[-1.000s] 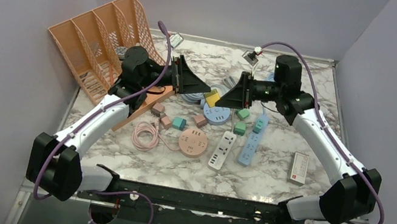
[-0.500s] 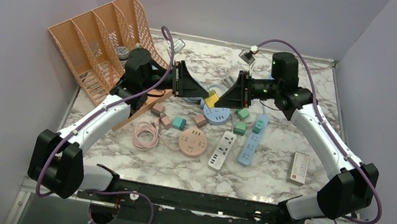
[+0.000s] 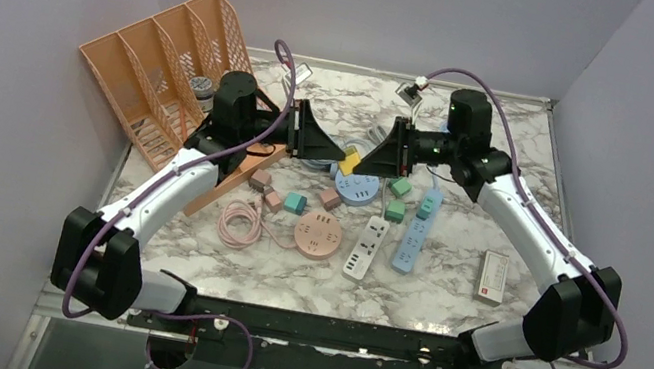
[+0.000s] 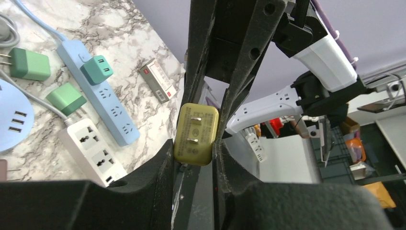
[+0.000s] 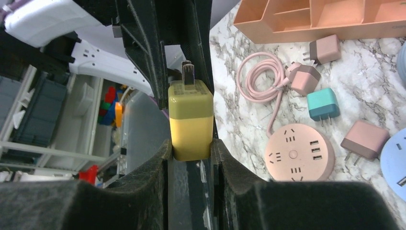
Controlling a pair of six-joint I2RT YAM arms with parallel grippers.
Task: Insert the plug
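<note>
A yellow plug [image 3: 348, 163] hangs in the air above the middle of the marble table, between both grippers, which meet tip to tip. My left gripper [image 3: 339, 157] comes from the left and is shut on the plug's pronged end [image 4: 195, 134]; two flat prongs face the left wrist camera. My right gripper [image 3: 360, 164] comes from the right, its fingers pressed on the sides of the plug body [image 5: 190, 122]. Below lie a round blue socket strip [image 3: 356, 189], a round pink one [image 3: 317, 235], a white strip [image 3: 367, 247] and a long blue strip [image 3: 416, 231].
An orange file rack [image 3: 166, 65] stands at the back left. A coiled pink cable [image 3: 240, 225] and several small pink and green plugs lie around the strips. A white box with a red label [image 3: 491, 278] lies at the right. Grey walls enclose the table.
My left gripper has closed on the plug's pronged end. The right gripper still holds the plug at about the same spot.
</note>
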